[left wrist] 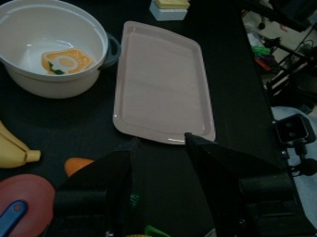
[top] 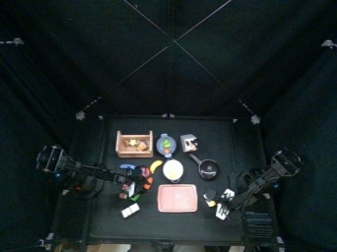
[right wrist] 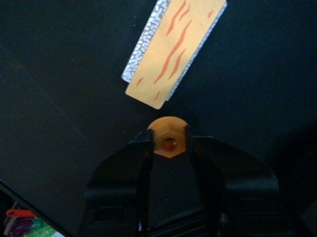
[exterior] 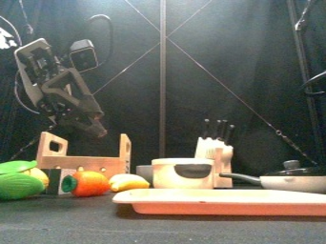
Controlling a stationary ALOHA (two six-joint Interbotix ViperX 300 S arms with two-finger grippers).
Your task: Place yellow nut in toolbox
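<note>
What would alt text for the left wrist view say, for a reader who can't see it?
The left gripper, jaws apart and empty, hangs over a black table just short of a flat pink tray. Beside the tray sits a white bowl holding an orange slice, with a banana and other toy food near the picture's edge.

Top camera looks straight down from afar; front camera sits low, close; both share the pink tray (top: 176, 200)

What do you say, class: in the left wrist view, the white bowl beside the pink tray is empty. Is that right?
Not quite. The white bowl does sit beside the pink tray, but it is not empty: a small orange-yellow piece lies inside it, as the left wrist view shows.
</note>
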